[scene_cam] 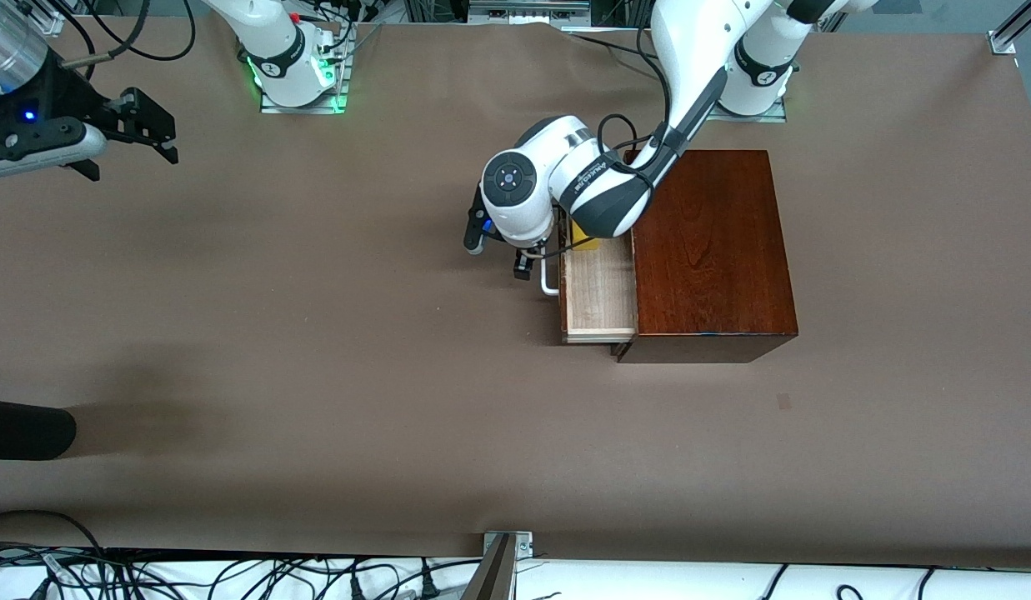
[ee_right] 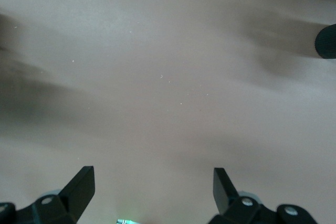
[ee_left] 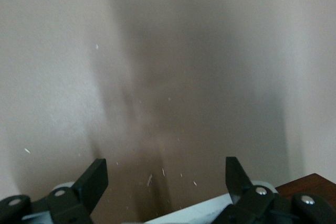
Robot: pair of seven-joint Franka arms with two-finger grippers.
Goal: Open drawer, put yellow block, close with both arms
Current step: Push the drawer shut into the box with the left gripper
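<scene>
— Where's the yellow block (scene_cam: 583, 242)?
— In the open drawer (scene_cam: 599, 292). The left gripper (scene_cam: 528, 265) hangs by its handle (scene_cam: 549, 275), fingers spread, empty.
— The right gripper (scene_cam: 152, 133)?
— Waiting, released, at the right arm's end.

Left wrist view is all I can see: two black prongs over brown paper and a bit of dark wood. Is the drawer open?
Observer: Yes. The drawer is pulled out of the wooden box. The left claw, open, is beside its white handle.
Visitor: Where is the yellow block?
Observer: The yellow block lies in the drawer, at the end farther from the front camera. It is partly hidden under the left arm's wrist.
Visitor: And the other arm?
Observer: The right claw hangs open over the table at the right arm's end, waiting.
</scene>
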